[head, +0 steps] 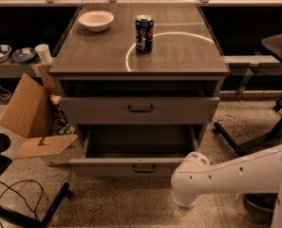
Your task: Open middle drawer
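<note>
The gripper (181, 211) points down toward the floor at the end of the white arm (235, 175). Whether it is set wide or narrow cannot be determined. The middle drawer (136, 148) is near the gripper, up and to its left, pulled out with its grey interior exposed. Its bar handle (144, 168) is apart from the gripper. The upper drawer (102, 110) lies beyond it. Farther off, the cabinet top (178, 56) carries a Pepsi can (144, 33) and a white bowl (96, 20). A cardboard box (29, 109) stands well to the left.
</note>
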Controlling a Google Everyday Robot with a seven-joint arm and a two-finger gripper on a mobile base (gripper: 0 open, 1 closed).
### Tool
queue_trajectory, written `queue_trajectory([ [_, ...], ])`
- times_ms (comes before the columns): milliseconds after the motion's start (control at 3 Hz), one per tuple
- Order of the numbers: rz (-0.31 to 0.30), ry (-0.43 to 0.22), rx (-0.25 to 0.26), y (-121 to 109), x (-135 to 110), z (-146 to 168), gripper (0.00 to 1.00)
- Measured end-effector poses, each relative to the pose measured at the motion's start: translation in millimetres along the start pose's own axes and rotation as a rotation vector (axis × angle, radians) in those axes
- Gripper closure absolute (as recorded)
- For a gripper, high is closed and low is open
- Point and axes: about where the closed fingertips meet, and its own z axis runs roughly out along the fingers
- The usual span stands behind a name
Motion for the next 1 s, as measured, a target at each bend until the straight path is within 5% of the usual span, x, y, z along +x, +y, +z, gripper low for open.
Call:
queue_trajectory([
  [333, -0.025, 0.016, 0.06, -15.1, -3.3, -14.5, 0.43],
  [667, -0.072, 0.038, 0.182, -50.7, -11.2, -49.4, 0.2],
  [1000, -0.09, 0.013, 0.235, -88.0, -20.7, -60.7, 0.0],
])
